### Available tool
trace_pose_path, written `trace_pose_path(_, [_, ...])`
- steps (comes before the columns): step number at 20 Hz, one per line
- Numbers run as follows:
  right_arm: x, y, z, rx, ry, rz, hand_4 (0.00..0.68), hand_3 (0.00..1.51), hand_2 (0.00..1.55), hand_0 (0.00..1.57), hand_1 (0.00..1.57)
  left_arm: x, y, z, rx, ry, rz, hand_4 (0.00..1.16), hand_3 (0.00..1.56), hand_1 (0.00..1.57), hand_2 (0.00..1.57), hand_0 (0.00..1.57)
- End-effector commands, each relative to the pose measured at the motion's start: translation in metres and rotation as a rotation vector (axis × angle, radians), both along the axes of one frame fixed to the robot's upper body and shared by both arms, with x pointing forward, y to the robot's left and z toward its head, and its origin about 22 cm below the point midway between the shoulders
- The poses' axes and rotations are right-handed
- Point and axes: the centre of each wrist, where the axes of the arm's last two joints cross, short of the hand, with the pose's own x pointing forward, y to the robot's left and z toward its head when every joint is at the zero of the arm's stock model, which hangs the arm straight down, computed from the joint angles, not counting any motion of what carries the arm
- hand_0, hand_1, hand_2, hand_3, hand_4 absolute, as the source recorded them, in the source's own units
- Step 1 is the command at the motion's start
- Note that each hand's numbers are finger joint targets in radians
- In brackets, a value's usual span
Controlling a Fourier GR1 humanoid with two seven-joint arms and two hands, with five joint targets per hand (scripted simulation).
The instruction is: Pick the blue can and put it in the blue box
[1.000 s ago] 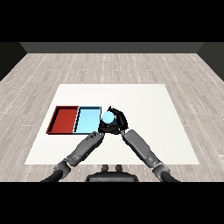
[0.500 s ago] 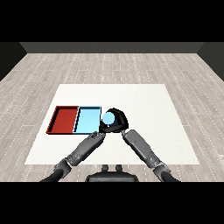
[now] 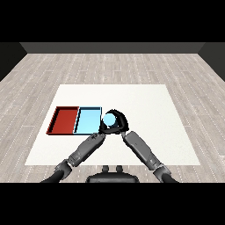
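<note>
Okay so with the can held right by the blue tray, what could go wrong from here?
The blue can, held in the right hand, sits just beside the light blue tray, so it might catch the near rim. The left hand crowds close and could bump it.

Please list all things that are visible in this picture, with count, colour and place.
table: one, white, centre of the wooden floor.
red tray: one, red, left part of the table.
blue tray: one, light blue, directly right of the red tray, side by side.
can: one, light blue, just right of the blue tray's right edge, in the right hand.
left hand: one, black, next to the can, below the blue tray's right corner; fingers hard to see.
right hand: one, black, curled round the can.
</note>
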Motion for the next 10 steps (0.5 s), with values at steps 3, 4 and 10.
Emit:
trace_pose_path(3, [0.001,0.002,0.003,-0.049,0.011,-0.007,0.000,0.00,0.00,0.00,0.00,0.004,-0.007,0.010,-0.013,-0.009,0.014,1.14,1.47,1.57,1.56,1.57])
trace_pose_path(4, [0.001,0.001,0.004,-0.049,0.011,-0.006,0.000,0.00,0.00,0.00,0.00,0.004,-0.007,0.010,-0.013,-0.009,0.014,1.14,1.47,1.57,1.56,1.57])
trace_pose_path(10, [-0.001,0.001,0.000,-0.065,-0.009,-0.008,0.000,0.00,0.00,0.00,0.00,0.001,-0.014,0.014,-0.025,0.008,0.023,1.14,1.48,1.57,1.57,1.57])
